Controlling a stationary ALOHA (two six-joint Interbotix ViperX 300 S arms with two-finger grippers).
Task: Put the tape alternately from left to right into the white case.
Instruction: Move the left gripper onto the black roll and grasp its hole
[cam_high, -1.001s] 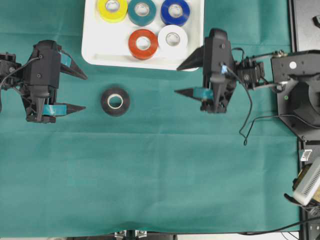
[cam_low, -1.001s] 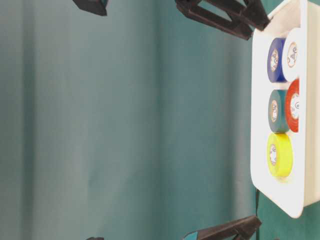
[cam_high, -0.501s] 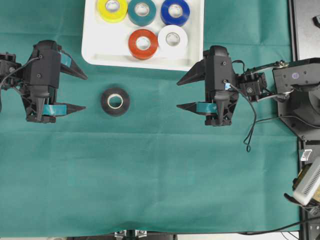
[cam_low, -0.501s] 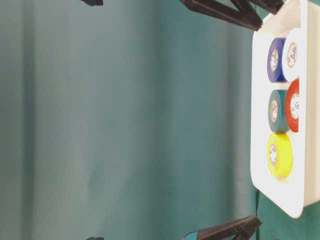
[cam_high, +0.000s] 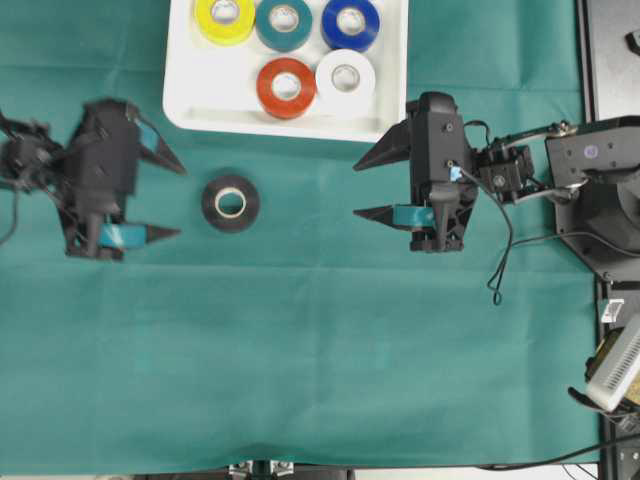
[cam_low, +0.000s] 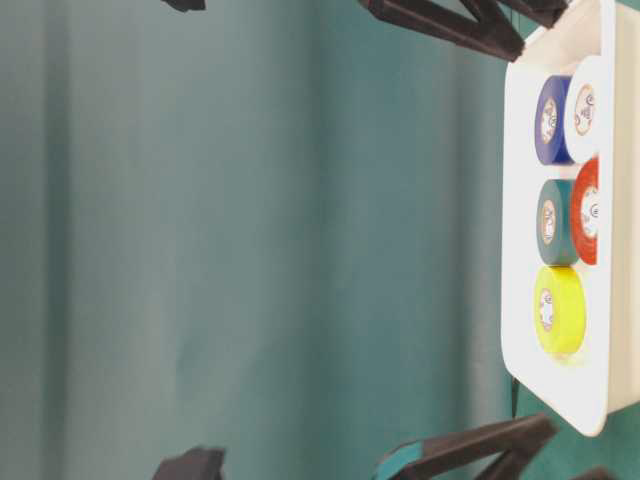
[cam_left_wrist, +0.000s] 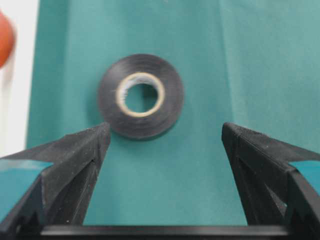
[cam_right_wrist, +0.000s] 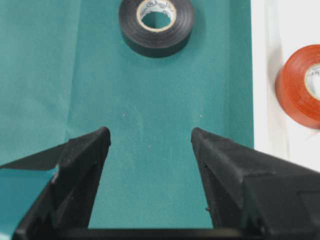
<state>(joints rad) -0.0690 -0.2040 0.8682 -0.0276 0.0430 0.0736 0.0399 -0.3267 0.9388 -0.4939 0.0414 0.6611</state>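
Observation:
A black tape roll (cam_high: 230, 203) lies flat on the green cloth just below the white case (cam_high: 190, 100). The case holds yellow (cam_high: 224, 18), teal (cam_high: 284, 22), blue (cam_high: 350, 22), red (cam_high: 286, 87) and white (cam_high: 345, 78) rolls. My left gripper (cam_high: 180, 201) is open, just left of the black roll, blurred. In the left wrist view the black roll (cam_left_wrist: 141, 96) sits ahead of the open gripper (cam_left_wrist: 165, 130), nearer the left finger. My right gripper (cam_high: 357, 190) is open and empty, right of the roll; its wrist view shows the roll (cam_right_wrist: 156, 25) far ahead of the gripper (cam_right_wrist: 150, 132).
The right arm's base and cables (cam_high: 600, 190) stand at the table's right edge, with a loose cable (cam_high: 495, 270) hanging onto the cloth. The table-level view shows the case (cam_low: 520, 250) with its rolls. Green cloth (cam_high: 320, 360) covers the front half.
The left gripper has moved right toward the black roll and tilted slightly. The right gripper drew back from the case's corner a second ago and has since held still.

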